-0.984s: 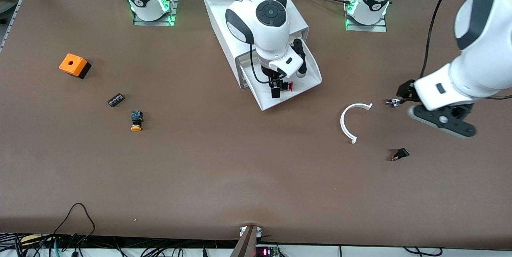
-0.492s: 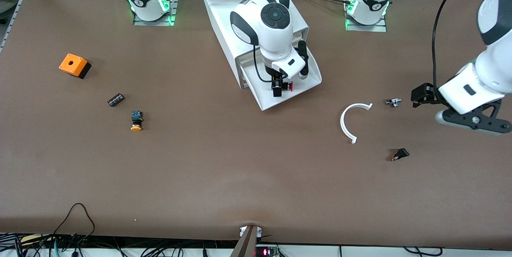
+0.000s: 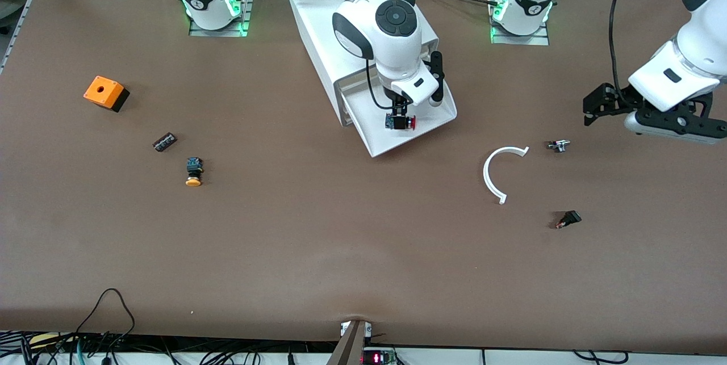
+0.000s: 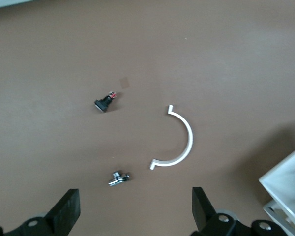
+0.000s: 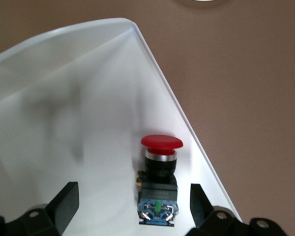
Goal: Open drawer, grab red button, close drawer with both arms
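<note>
Red-capped, the button (image 5: 159,182) lies on its side in the pulled-out drawer (image 3: 437,121), straight between the right claw (image 3: 401,110)'s spread fingers, cap at twelve o'clock in the right wrist view, while the left claw (image 3: 596,107) waits open over the desk (image 3: 318,240).

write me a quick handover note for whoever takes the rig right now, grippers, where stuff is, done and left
Right gripper: open, over the pulled-out drawer, fingers either side of the red button but not closed on it.
Left gripper: open, holding nothing, in the air over the left arm's end of the table, above the small metal part; that arm waits.
Button: lying on its side in the drawer tray, near the tray's front rim.
Done: drawer is open.
Left: close on the button, lift it out, push the drawer back into the white cabinet.
</note>
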